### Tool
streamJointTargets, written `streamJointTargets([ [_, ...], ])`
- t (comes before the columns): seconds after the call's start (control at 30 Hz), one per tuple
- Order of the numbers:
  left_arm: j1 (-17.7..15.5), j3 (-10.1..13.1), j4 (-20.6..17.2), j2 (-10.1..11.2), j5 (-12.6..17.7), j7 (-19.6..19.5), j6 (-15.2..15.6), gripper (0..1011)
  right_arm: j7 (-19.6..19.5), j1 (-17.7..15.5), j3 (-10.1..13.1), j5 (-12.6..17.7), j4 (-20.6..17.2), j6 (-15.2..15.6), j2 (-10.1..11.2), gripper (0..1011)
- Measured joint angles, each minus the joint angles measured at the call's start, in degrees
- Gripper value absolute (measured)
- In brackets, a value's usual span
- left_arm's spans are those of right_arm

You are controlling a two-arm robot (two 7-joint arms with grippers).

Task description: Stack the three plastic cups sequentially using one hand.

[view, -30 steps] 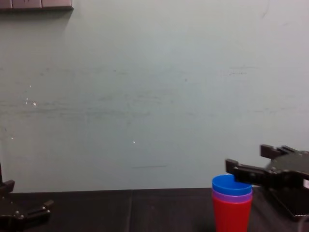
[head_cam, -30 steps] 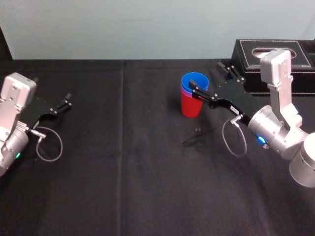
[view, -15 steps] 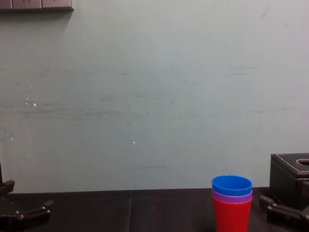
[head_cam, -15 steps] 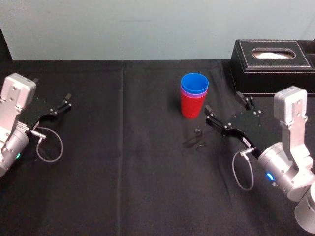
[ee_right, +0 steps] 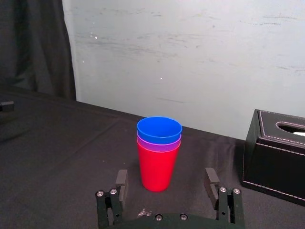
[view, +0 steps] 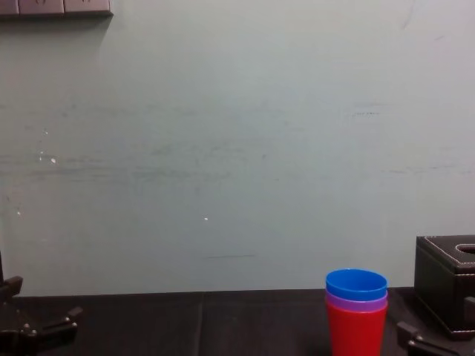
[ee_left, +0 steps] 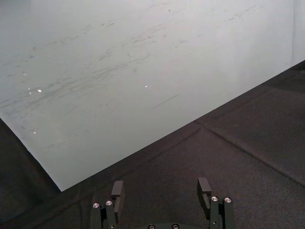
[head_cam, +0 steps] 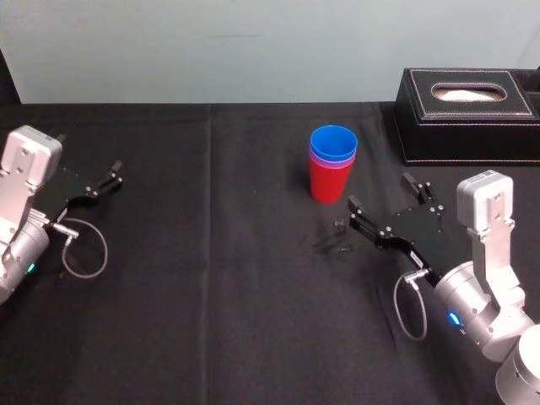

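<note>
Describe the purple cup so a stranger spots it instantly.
On the black table, left of the black box, stands a stack of cups. The purple cup is the middle one, a thin band between the blue cup on top and the red cup.

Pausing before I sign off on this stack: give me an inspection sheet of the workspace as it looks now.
Surface: black cloth, one seam running front to back, no spills seen.
Job's things: red cup upright at the bottom, purple cup nested in it, blue cup on top; one straight stack.
Clutter: small dark item in front of the stack, too small to identify; black stitched box far right.
Grippers: right gripper open, empty, beside the stack, not touching; left gripper open, empty, parked far left.
Cables: left cable loop and right cable loop, both away from the cups.
Surroundings: pale wall; dark curtain.
</note>
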Motion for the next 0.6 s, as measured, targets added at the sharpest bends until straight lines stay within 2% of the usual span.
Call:
streamJointTargets([
  [0.6, 0.0, 0.0, 0.0, 0.0, 0.0, 0.0, 0.0, 1005, -0.1, -0.3, 0.1, 0.1, -0.5, 0.4, 0.1, 1004],
])
